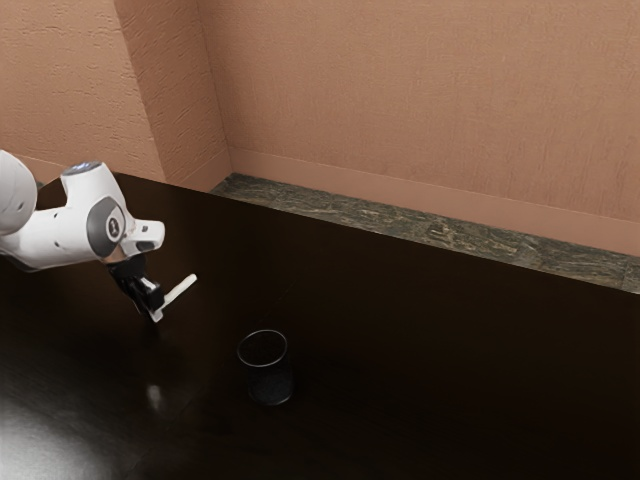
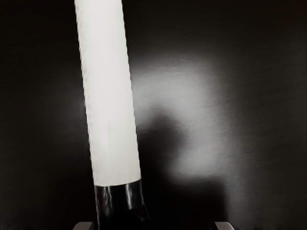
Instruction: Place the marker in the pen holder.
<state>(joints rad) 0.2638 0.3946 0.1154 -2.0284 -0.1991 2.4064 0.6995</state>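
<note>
Marker (image 1: pixel 180 292) seems raised at the claw (image 1: pixel 153 308), whose grip I can't tell; reaching the pen holder (image 1: pixel 270 385), lower centre, remains.

Some indoor room, kind unclear — textured salmon walls (image 1: pixel 420 90), baseboard (image 1: pixel 400 195), mottled stone-look floor (image 1: pixel 440 232), glossy dark table (image 1: pixel 450 350).

Black claw (image 1: pixel 152 306), white marker (image 2: pixel 109 96) with black end beside it, blackish pen holder (image 1: pixel 271 387) farther out, near-black brown tabletop (image 1: pixel 450 370) below, mottled grey floor (image 1: pixel 450 232) beyond.
</note>
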